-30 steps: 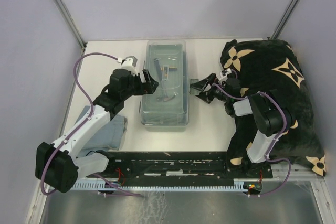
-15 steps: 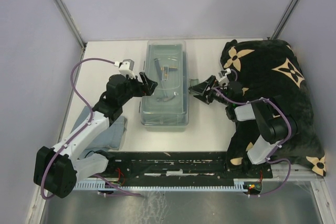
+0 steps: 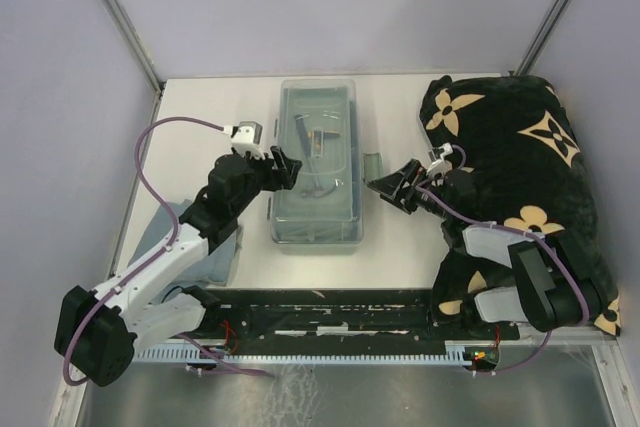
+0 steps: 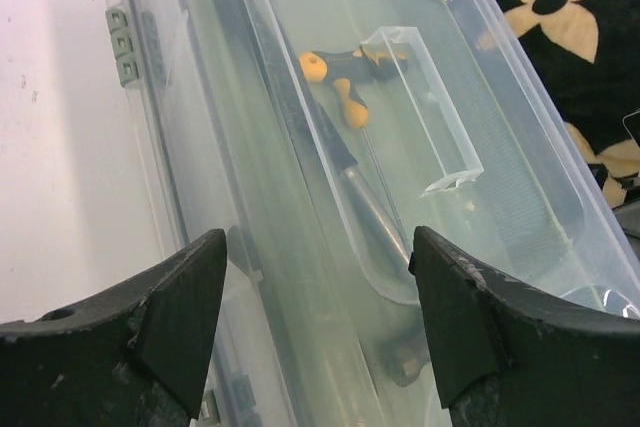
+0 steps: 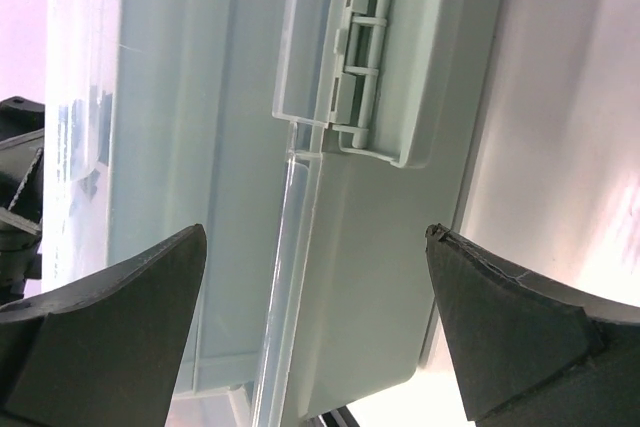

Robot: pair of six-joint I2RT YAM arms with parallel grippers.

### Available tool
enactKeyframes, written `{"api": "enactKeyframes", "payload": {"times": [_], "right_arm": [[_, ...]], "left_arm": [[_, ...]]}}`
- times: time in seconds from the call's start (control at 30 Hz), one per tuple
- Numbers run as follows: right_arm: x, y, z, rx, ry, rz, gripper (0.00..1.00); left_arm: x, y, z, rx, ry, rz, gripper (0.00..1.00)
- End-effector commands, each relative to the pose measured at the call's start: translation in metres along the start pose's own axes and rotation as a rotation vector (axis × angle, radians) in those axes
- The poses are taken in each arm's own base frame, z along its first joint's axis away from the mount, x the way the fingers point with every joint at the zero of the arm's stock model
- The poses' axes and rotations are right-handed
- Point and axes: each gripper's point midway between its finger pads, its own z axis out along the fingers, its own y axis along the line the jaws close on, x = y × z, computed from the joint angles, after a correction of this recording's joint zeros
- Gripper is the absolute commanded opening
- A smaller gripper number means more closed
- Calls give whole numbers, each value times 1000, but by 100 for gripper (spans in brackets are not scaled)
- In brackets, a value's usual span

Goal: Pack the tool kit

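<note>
On the table [image 3: 400,237], toolbox [image 3: 315,172], long axis near-to-far

I drew the right gripper [image 3: 393,187] back toward the near right, off the right side of the pale grey-green rectangular plastic toolbox [image 3: 315,232]. That uncovered the small green latch tab [image 3: 371,162] on that side. The right arm [image 3: 545,292] folded down low over the black blanket with beige flower marks [image 3: 520,147], baring one more flower [image 3: 530,219]. My left gripper [image 3: 283,169] eased slightly nearer along the toolbox's left edge, and the left arm [image 3: 160,262] sank toward the near left.
</note>
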Motion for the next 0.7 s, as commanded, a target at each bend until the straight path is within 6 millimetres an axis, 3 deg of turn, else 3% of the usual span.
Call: {"api": "enactKeyframes", "payload": {"times": [0.0, 0.1, 0.23, 0.5, 0.67], "right_arm": [[-2, 5, -11, -3, -43, -43, 99], [-1, 1, -19, 37, -61, -47, 99], [-3, 4, -29, 58, -84, -80, 99], [-15, -11, -58, 218, -200, -111, 99], [-17, -9, -56, 195, -175, -108, 99]], "left_arm": [[108, 8, -30, 55, 343, 226, 24], [110, 4, -35, 75, 324, 273, 20], [118, -16, -42, 173, 303, 366, 18], [121, -19, -46, 177, 319, 451, 16], [125, -22, -49, 198, 317, 501, 14]]}}
